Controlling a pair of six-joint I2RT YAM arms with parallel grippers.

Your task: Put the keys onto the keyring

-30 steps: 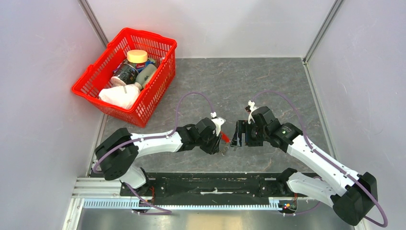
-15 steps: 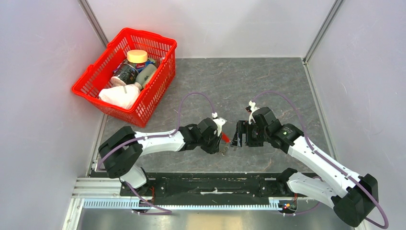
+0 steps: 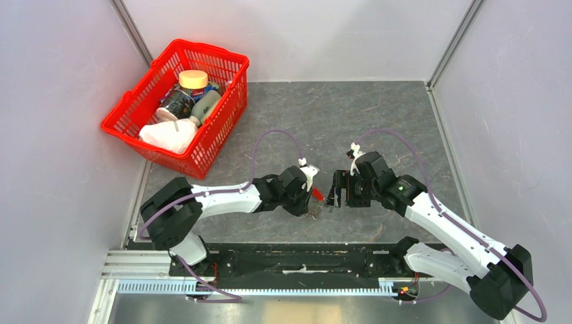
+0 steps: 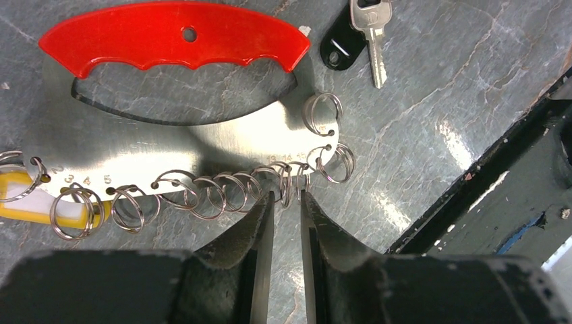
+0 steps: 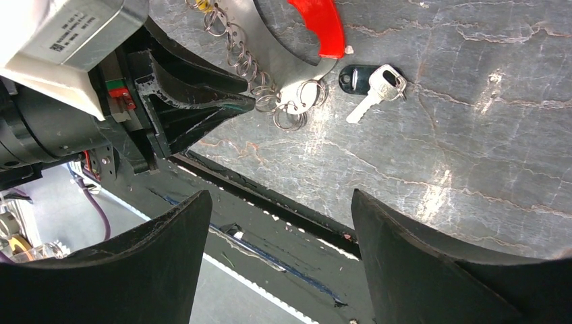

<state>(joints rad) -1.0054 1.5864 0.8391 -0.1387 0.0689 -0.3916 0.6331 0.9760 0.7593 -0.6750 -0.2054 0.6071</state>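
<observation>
left tool (image 4: pixel 284 202) sits narrow with a keyring (image 4: pixel 291 181) at its tips on the metal plate (image 4: pixel 222 138), can't tell if it's pinched. right tool (image 5: pixel 278 202) gapes wide. key (image 4: pixel 372 34) lies on the desk (image 4: pixel 438 88) at 1 o'clock. The ring looks like thin, springy, slippery wire, so I'd pinch across it.

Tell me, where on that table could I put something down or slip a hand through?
Bare: the grey stone-look tabletop from the red plastic basket across to the right wall. Crowded: the front middle, where the left gripper and right gripper meet over a red-handled steel plate hung with wire rings, a silver key beside it.
</observation>
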